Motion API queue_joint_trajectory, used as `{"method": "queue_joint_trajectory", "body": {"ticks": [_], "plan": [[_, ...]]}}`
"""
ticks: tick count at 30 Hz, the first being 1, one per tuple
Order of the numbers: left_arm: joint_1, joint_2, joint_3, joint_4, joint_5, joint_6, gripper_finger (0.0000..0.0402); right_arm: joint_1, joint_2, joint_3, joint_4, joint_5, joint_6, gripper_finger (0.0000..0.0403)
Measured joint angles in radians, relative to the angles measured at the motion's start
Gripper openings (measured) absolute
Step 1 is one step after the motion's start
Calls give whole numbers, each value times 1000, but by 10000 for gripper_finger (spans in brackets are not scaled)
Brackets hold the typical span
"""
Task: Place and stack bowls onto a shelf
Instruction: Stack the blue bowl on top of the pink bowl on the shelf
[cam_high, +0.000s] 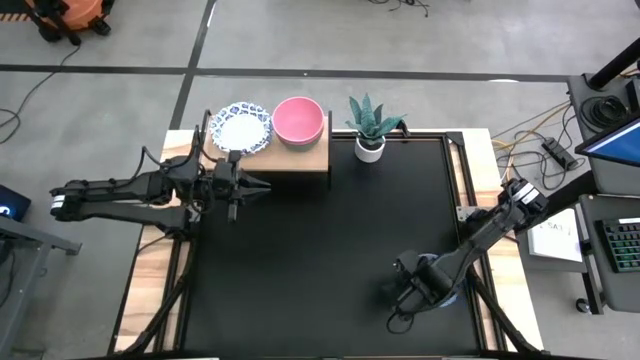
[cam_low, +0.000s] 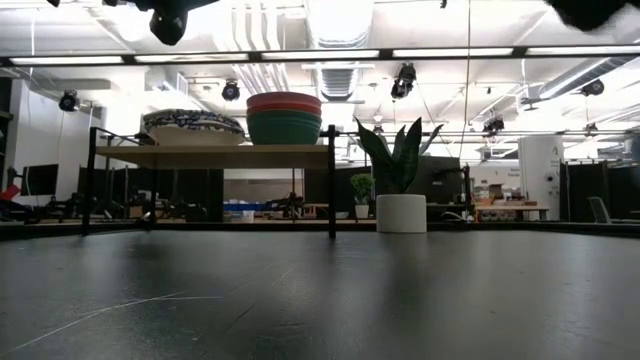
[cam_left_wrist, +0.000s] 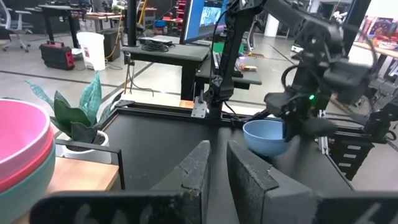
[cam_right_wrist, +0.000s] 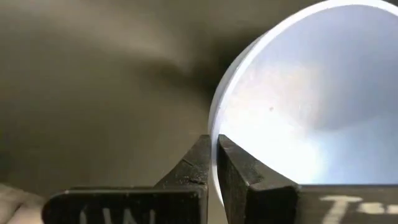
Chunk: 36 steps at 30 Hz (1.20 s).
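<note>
Black bench (cam_high: 330, 240) carries a light-wood shelf (cam_high: 300, 158) already stacked with bowls, while the right end effector (cam_right_wrist: 215, 163) pinches the thin rim of a light, rigid, likely slippery grey-blue plastic bowl (cam_left_wrist: 266, 135) near the front right corner, the left end effector (cam_left_wrist: 214, 165) waiting nearly closed beside the shelf.

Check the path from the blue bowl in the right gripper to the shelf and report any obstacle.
Nothing visible blocks it. The right gripper holds the blue bowl over bare table; the plant stands beside the shelf, the left gripper before it.
</note>
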<state>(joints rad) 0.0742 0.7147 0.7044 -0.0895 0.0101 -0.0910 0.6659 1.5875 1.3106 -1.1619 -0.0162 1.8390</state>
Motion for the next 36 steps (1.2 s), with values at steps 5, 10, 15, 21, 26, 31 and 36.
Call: {"method": "queue_joint_trajectory", "body": {"ticks": [5, 10, 15, 21, 26, 31, 36], "plan": [[0, -2, 0, 1, 0, 4, 36, -45, -2, 154, -9, 166, -227, 9], [0, -7, 0, 27, 0, 19, 36, -110, -2, 324, -8, 436, -529, 9], [0, -26, 0, 47, 0, 51, 36, -196, -2, 450, -4, 667, -881, 9], [0, -58, 0, 47, 0, 60, 36, -347, -2, 529, 92, 786, -1347, 9], [0, -70, 0, 47, -2, 64, 36, -515, -2, 518, 385, 771, -1755, 9], [0, -73, 0, 45, -2, 64, 36, -678, -1, 471, 635, 553, -1969, 9], [0, -73, 0, 44, -3, 64, 36, -807, 5, 435, 743, 331, -1989, 9]]}}
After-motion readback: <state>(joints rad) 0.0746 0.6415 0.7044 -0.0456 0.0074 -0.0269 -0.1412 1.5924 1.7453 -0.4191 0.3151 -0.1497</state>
